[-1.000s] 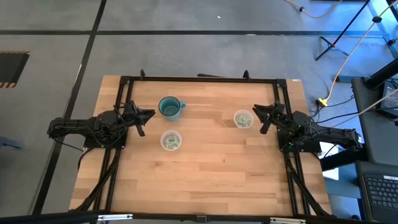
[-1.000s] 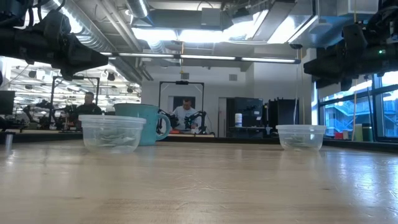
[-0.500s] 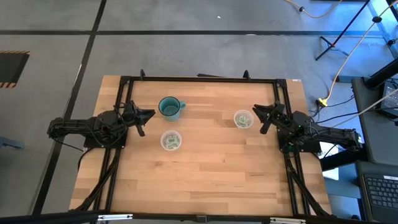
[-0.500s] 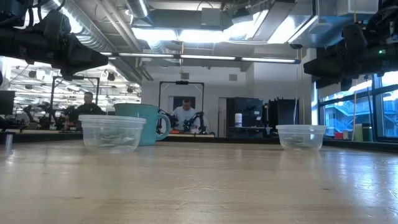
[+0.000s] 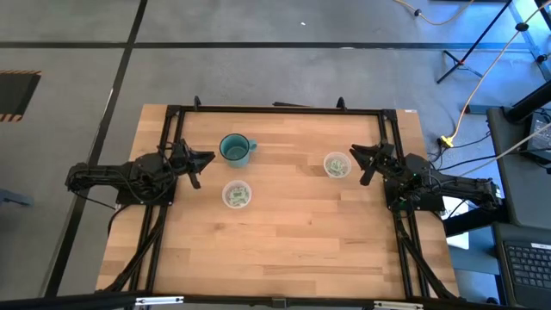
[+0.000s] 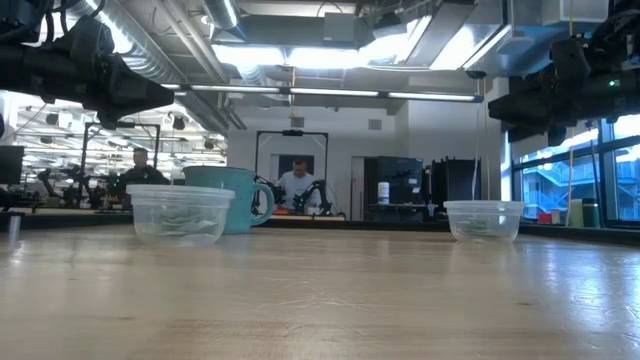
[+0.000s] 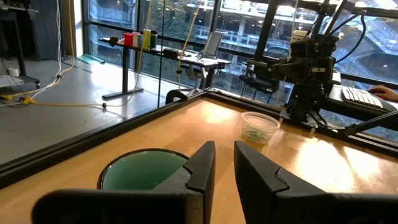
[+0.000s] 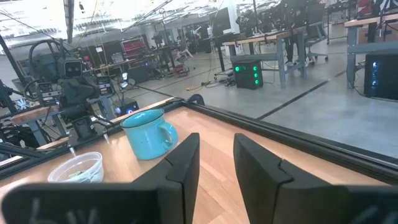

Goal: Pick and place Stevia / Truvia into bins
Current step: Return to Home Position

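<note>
Nothing has moved since the earlier frames: both arms, both cups and the mug sit exactly where they were. On the left side of the table [image 5: 284, 250] the left gripper [image 5: 200, 170] hangs off the wood, its fingers slightly parted and holding nothing, pointing toward the middle. In its wrist view the teal mug [image 7: 142, 170] lies just ahead of the fingers. On the right side, the right gripper [image 5: 362, 164] mirrors it, raised, fingers a little apart and empty. The left cup [image 5: 225, 195] stands just right of the left gripper and nearer than the teal mug, which sits just beyond it toward the far edge. White-and-green sachets [image 5: 237, 197] lie inside this cup. The right cup [image 5: 325, 164] stands just left of the right gripper, farther back than the left cup, and it too holds sachets [image 5: 337, 167]. No sachet shows on the bare wood. From table height the two clear cups stand upright, well apart, with the mug [image 6: 232, 196] behind the left cup [image 6: 181, 214]. Two people [image 6: 297, 182] show far back in the room.
</note>
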